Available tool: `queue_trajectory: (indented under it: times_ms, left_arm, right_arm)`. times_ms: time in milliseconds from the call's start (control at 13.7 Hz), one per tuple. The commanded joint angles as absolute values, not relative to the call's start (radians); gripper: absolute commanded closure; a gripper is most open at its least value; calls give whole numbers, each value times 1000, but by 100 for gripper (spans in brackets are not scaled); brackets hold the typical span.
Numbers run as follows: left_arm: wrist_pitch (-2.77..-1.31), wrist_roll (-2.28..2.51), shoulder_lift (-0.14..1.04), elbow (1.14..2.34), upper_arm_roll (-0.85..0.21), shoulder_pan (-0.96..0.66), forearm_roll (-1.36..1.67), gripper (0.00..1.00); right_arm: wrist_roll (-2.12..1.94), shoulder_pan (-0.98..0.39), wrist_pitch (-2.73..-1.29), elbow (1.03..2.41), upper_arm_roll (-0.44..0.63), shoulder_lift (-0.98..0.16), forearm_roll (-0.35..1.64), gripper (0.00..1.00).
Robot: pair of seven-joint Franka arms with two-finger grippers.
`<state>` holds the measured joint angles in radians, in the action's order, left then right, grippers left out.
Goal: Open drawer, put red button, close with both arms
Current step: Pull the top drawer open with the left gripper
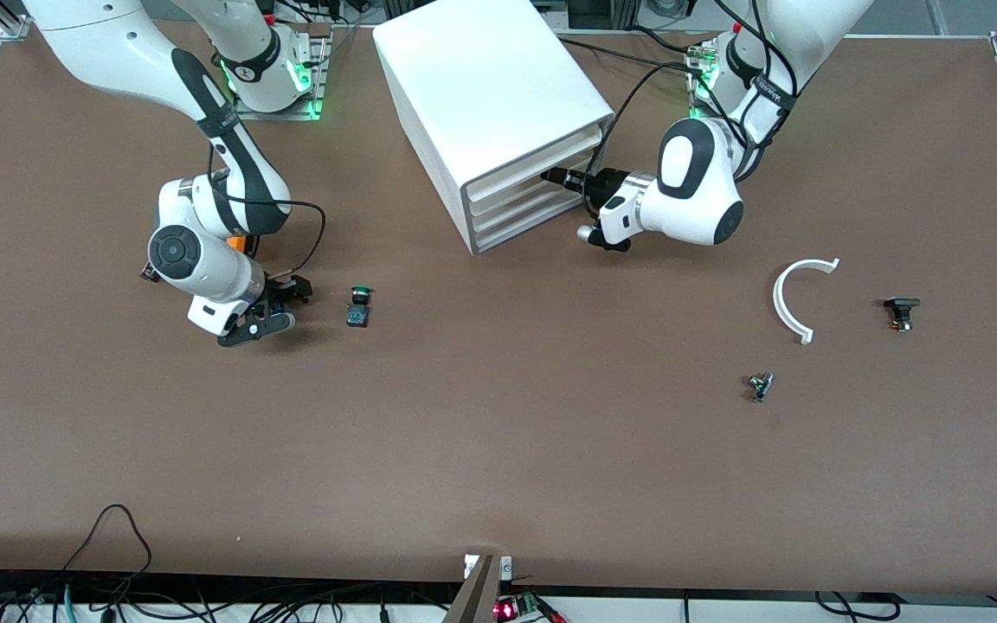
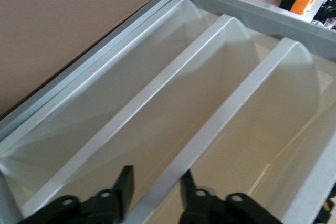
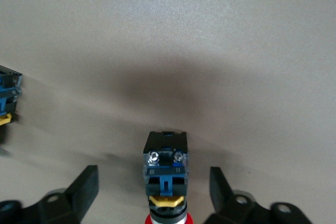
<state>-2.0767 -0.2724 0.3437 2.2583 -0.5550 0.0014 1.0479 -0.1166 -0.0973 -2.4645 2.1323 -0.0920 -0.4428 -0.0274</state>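
The red button (image 3: 166, 174) lies on the table, its red cap toward my right gripper (image 3: 154, 186), whose open fingers stand on either side of it without touching. In the front view this gripper (image 1: 286, 303) is low over the table at the right arm's end and hides the button. The white cabinet (image 1: 481, 78) stands at the back middle with three drawers. My left gripper (image 1: 552, 176) is at the top drawer (image 1: 533, 170). In the left wrist view its open fingers (image 2: 124, 186) straddle that drawer's front lip (image 2: 220, 124).
A green-capped button (image 1: 359, 307) lies beside the right gripper, toward the table's middle. An orange box (image 1: 241, 245) shows partly past the right arm. A white curved piece (image 1: 788, 298), a black part (image 1: 901, 311) and a small part (image 1: 759, 386) lie at the left arm's end.
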Motion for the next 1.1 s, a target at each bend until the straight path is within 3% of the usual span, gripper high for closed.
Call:
queue_trajectory:
  times_ms: [0,146,366,439,512,805,1024]
  left_arm:
    - [-2138,-295,338,2266,-542,14,1048,100]
    - [-2256,-296,334,2237,-508,55,1025,100]
    - [-2327,-298,342,2188,-476,77,939,100]
    - [-2332,-288,342,2180,-465,77,927,45]
    - [-2345,-293,339,2183,-466,78,925,1]
    - [-2388,-298,301,2158,-462,109,923,0]
    - [-2382,-296,224,2068,-387,167,864,0]
  right_arm:
    - [-129,-92,-2482,2144,-97,-446,-25,37]
    - [-129,-91,-2480,2146,-97,-449,-23,48]
    - [-127,-92,-2471,2145,-97,-448,-25,76]
    - [-127,-92,-2464,2138,-98,-445,-25,83]
    - [-129,-92,-2459,2128,-104,-439,-25,86]
    - [-127,-92,-2291,1976,-161,-394,-21,86]
    - [-130,-92,-2133,1811,-208,-385,-18,86]
